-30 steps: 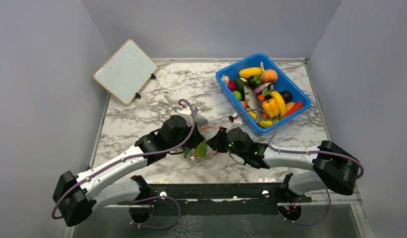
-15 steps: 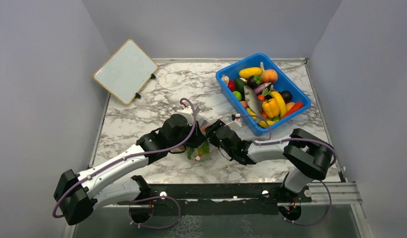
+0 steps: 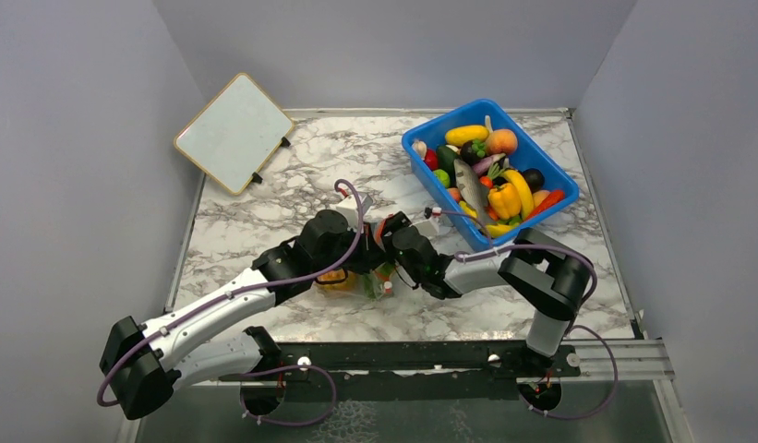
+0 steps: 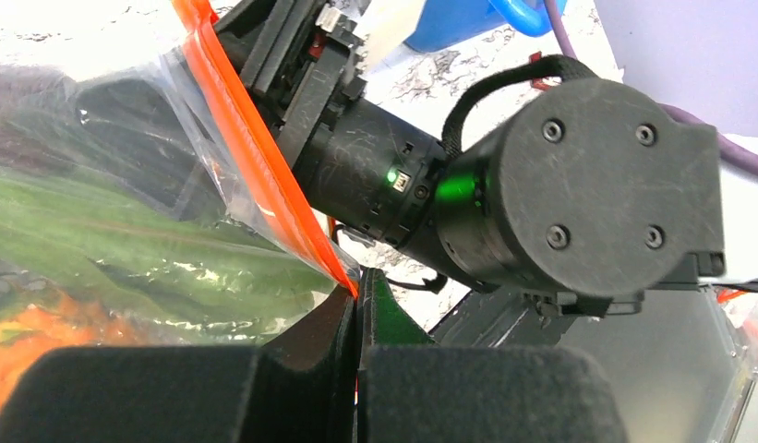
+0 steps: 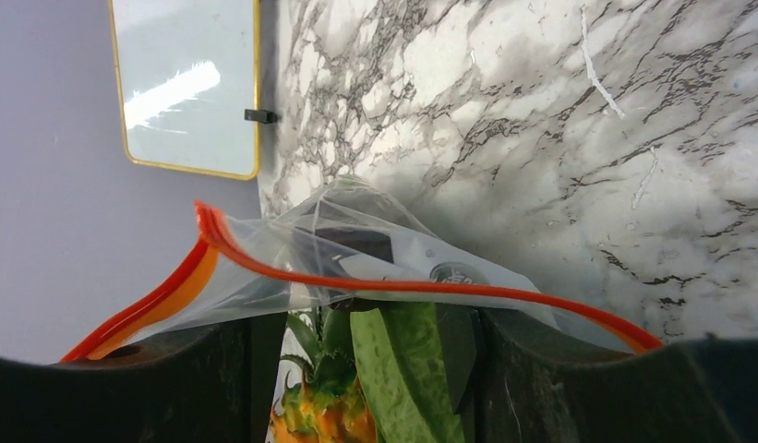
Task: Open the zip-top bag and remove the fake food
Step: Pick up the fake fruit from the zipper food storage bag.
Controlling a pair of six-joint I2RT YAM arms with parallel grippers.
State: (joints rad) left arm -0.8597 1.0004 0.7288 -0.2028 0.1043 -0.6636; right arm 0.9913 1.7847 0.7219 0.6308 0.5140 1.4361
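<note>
Left wrist: clear crinkly plastic zip-top bag (image 4: 126, 231), red-orange strip (image 4: 255, 175) pinched by left gripper (image 4: 356, 309); right gripper (image 5: 370, 351) spread at its mouth.

1. Left arm (image 3: 213, 309): white link shells, bulky black joint housings.
2. Right arm (image 3: 481, 274): same white-and-black scheme.
3. Purple cable (image 4: 726, 146): thin, glossy, routed along each arm in loose loops.
4. Right wrist housing (image 4: 596, 185): black cylinder, flat round end cap, four screws, scuffed barrel, black strap over the top.
5. Green LED (image 4: 393, 177): lit on barrel.
6. Left gripper (image 4: 356, 323): matte black, blocky.
</note>
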